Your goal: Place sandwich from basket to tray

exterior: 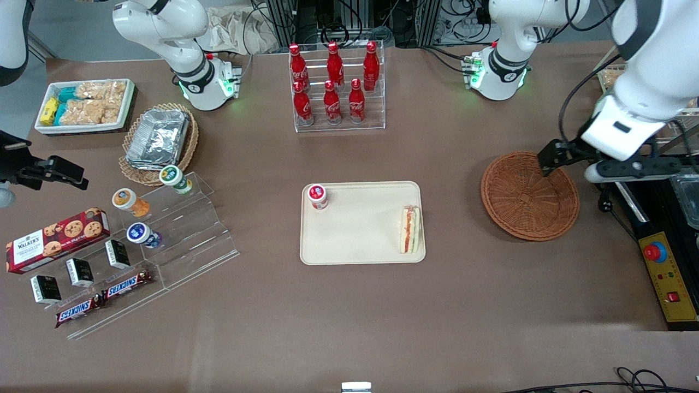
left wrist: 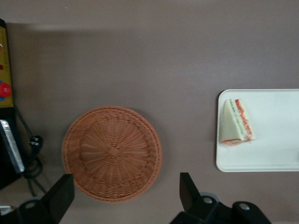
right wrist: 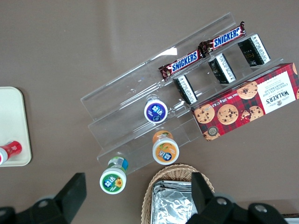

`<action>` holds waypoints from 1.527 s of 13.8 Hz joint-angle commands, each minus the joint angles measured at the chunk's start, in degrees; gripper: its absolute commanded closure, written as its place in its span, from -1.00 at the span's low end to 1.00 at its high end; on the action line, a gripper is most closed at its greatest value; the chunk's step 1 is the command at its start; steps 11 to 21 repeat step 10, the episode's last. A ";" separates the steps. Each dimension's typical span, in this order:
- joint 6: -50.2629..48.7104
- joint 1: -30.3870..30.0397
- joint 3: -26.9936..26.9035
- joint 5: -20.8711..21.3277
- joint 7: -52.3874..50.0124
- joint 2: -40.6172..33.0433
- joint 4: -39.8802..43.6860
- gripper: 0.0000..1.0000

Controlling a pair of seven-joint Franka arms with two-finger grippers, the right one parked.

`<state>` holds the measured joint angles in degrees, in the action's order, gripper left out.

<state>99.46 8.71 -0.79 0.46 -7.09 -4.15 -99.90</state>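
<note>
The sandwich [exterior: 409,229] [left wrist: 237,122], a white bread wedge with red, orange and green filling, lies on the cream-beige tray [exterior: 360,240] [left wrist: 261,158], close to the tray's edge nearest the basket. The round reddish-brown wicker basket [exterior: 529,196] [left wrist: 112,151] sits beside the tray toward the working arm's end of the table, with nothing in it. My left gripper [exterior: 549,158] [left wrist: 124,186] hangs above the basket's rim, open, with nothing between its fingers.
A small red-capped bottle [exterior: 317,196] stands on the tray's corner away from the sandwich. A rack of red cola bottles [exterior: 336,87] stands farther from the front camera. A control box with a red button [exterior: 663,273] lies past the basket. A clear stepped stand of snacks [exterior: 164,240] sits toward the parked arm's end.
</note>
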 commanded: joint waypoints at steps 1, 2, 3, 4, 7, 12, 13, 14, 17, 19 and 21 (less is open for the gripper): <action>-2.86 0.17 -3.85 -0.55 8.91 -3.06 -1.26 -1.00; -4.00 0.08 -4.91 -0.55 10.33 -3.58 -0.82 -1.00; -4.71 -0.01 -4.92 -0.29 10.08 -3.59 0.23 -1.00; -5.58 -0.27 -4.92 -0.29 10.08 -3.07 2.32 -1.00; -9.02 -0.27 -4.92 0.50 10.35 -0.78 6.73 -1.00; -9.11 -0.53 -5.27 0.50 9.91 -1.04 6.57 -1.00; -9.11 -0.53 -5.27 0.50 9.91 -1.04 6.57 -1.00; -9.11 -0.53 -5.27 0.50 9.91 -1.04 6.57 -1.00; -9.11 -0.53 -5.27 0.50 9.91 -1.04 6.57 -1.00; -9.11 -0.53 -5.27 0.50 9.91 -1.04 6.57 -1.00; -9.11 -0.53 -5.27 0.50 9.91 -1.04 6.57 -1.00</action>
